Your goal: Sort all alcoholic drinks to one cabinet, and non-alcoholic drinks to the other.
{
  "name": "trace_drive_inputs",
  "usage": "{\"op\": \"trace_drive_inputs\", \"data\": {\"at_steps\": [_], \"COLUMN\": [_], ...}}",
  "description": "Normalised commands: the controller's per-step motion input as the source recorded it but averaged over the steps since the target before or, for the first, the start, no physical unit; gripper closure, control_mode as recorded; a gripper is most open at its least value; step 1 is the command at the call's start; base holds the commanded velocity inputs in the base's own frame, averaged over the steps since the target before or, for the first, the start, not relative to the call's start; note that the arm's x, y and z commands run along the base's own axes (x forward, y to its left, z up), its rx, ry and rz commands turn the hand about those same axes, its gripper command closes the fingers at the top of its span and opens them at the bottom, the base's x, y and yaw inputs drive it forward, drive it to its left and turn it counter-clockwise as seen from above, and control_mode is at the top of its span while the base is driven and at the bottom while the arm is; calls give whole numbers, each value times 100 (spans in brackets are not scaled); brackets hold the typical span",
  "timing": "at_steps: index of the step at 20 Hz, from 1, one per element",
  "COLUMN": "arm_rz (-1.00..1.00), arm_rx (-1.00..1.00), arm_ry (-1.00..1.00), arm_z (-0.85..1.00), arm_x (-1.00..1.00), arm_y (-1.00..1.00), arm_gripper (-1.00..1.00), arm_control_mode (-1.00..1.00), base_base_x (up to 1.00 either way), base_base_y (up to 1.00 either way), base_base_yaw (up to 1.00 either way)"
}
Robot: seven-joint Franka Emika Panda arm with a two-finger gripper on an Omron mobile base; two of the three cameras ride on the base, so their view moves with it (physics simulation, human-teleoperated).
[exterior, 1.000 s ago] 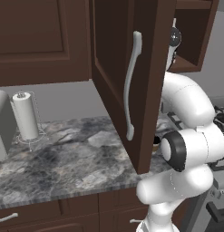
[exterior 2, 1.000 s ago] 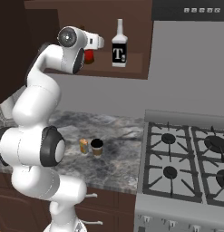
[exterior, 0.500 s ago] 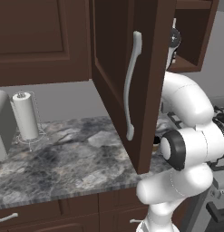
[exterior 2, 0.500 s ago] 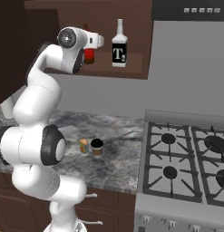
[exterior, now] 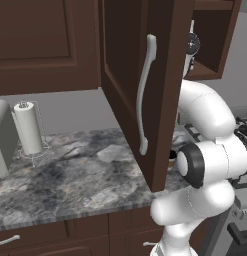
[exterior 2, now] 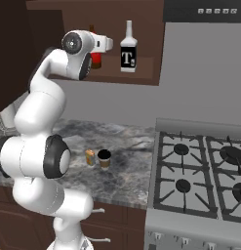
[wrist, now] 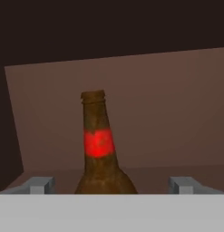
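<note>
The brown bottle with the red label (wrist: 100, 149) stands upright on the shelf of the open dark wood cabinet (exterior 2: 144, 29), close in front of my gripper (wrist: 112, 186). The fingertips (wrist: 41, 185) sit wide apart on either side of its base, so the gripper is open and not gripping it. From the right base view the brown bottle (exterior 2: 96, 59) is half hidden behind my wrist. The white bottle with the "T" label (exterior 2: 128, 49) stands just right of it on that shelf. The yellow-orange can (exterior 2: 90, 156) and the coffee cup (exterior 2: 104, 158) stand side by side on the counter below.
The cabinet's panelled door (exterior: 122, 75) with its silver handle (exterior: 145, 95) hangs open, close to my arm's left. A stove (exterior 2: 200, 180) lies to the right under the grey range hood (exterior 2: 205, 10). A paper towel roll (exterior: 29, 129) stands on the granite counter (exterior: 70, 175).
</note>
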Motion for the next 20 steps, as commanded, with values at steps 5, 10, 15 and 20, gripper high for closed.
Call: {"op": "trace_drive_inputs", "data": {"at_steps": [5,10,15,20], "arm_rz": [-5,-5,-5,-4], "arm_rx": [0,0,0,0], "arm_ry": [1,0,0,0], "arm_z": [6,0,0,0], "arm_x": [-25,-53,-59,-68], "arm_y": [-2,0,0,0], "arm_gripper": [-100,-100,-100,-100], "arm_control_mode": [-100,-100,-100,-100], "base_base_x": [0,0,0,0], "base_base_y": [0,0,0,0], "base_base_yaw": [0,0,0,0]}}
